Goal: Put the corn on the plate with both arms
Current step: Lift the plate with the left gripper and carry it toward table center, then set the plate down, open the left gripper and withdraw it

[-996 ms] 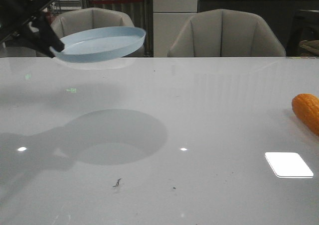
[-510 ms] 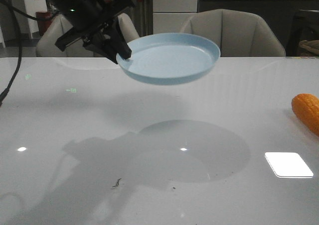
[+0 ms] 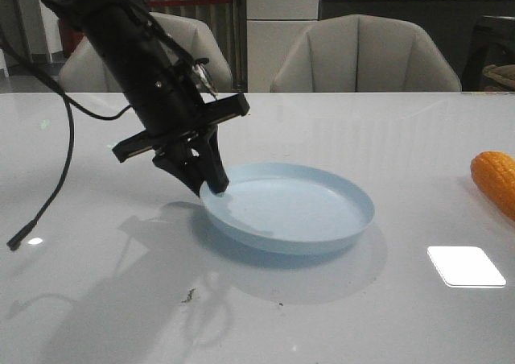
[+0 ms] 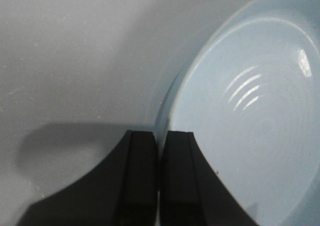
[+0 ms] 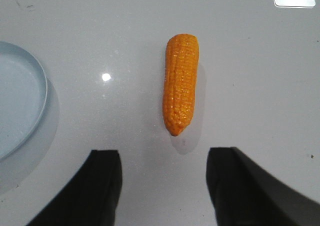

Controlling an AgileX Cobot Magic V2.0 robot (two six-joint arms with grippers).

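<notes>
The pale blue plate (image 3: 290,211) is held just above the white table near the middle. My left gripper (image 3: 211,185) is shut on the plate's left rim. In the left wrist view the fingers (image 4: 141,156) pinch the rim of the plate (image 4: 240,106). The orange corn (image 3: 496,180) lies at the table's right edge, partly cut off in the front view. In the right wrist view the corn (image 5: 181,82) lies flat on the table, its tapered tip toward my right gripper (image 5: 164,178), which is open and empty above the table, just short of it. The plate's edge (image 5: 22,101) shows beside it.
Two grey chairs (image 3: 366,56) stand behind the table's far edge. A bright light reflection (image 3: 467,266) lies on the table at the front right. A black cable (image 3: 56,179) hangs from the left arm over the table's left side.
My left gripper has carried the plate from high at the far left, rightward and down, until it is just above the table. The corn has not moved.
</notes>
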